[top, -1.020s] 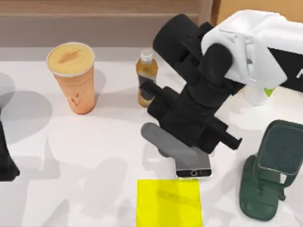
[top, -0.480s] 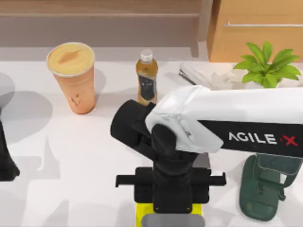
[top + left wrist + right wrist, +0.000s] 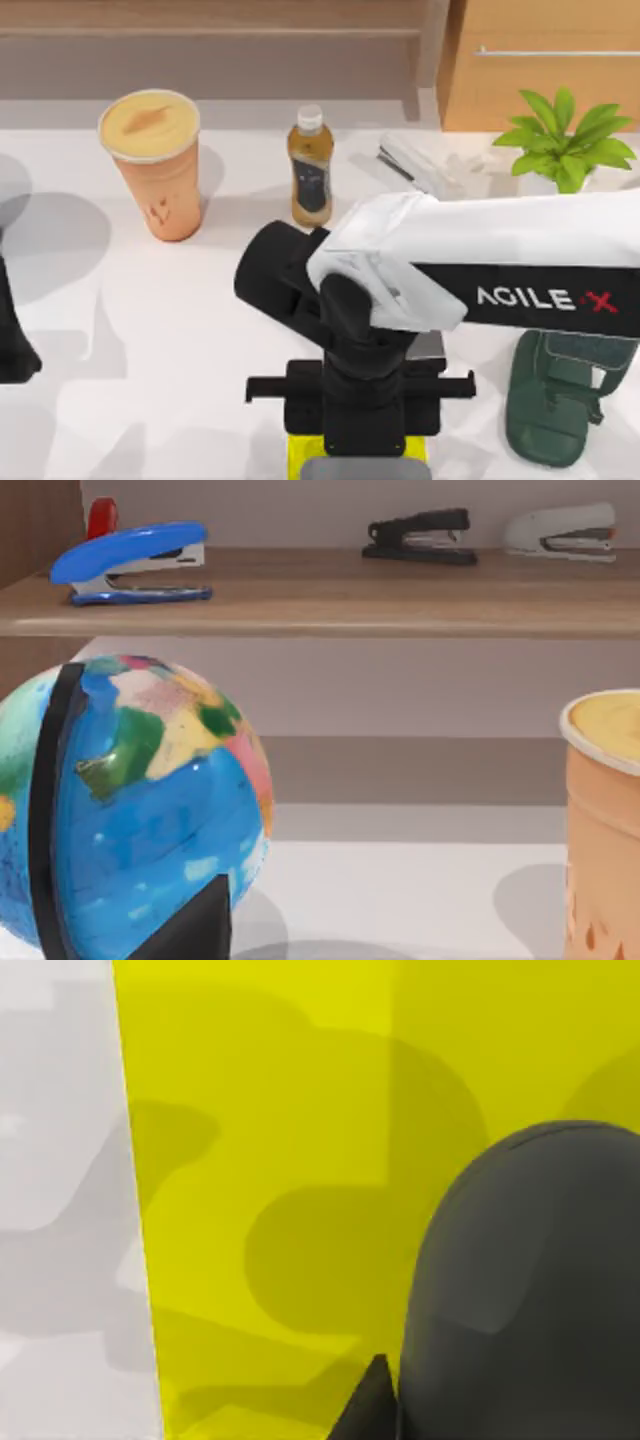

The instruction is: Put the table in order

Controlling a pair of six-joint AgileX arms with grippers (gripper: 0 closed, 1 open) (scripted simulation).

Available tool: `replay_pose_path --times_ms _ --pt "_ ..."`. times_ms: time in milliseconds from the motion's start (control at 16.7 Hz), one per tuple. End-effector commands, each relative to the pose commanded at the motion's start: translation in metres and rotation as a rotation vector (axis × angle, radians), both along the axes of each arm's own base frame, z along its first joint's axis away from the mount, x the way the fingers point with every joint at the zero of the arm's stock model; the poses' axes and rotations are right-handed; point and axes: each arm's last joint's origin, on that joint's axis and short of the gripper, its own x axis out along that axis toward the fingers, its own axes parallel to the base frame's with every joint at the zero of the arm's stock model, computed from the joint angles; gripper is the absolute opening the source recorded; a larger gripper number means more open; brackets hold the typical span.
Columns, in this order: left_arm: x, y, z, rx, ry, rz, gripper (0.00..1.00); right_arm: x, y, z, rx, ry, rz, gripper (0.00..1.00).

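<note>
The right arm reaches across the white table, its gripper low over the yellow pad at the front edge, a grey object beneath it; whether the claw grips it cannot be told. The left arm sits parked at the left edge
</note>
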Motion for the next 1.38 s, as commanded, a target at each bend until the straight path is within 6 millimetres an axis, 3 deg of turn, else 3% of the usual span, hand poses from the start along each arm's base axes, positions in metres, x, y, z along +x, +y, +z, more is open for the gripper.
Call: replay_pose_path --times_ms 180,960,1380 --pt "0.0 0.0 0.0 0.0 0.0 0.0 1.0 0.0 0.0 -0.0001 0.0 0.0 0.0 0.0" --pt "0.0 0.0 0.0 0.0 0.0 0.0 1.0 0.0 0.0 -0.0001 0.0 0.0 0.0 0.98" --pt "0.0 0.0 0.0 0.0 0.0 0.0 1.0 0.0 0.0 -0.0001 0.0 0.0 0.0 1.0"
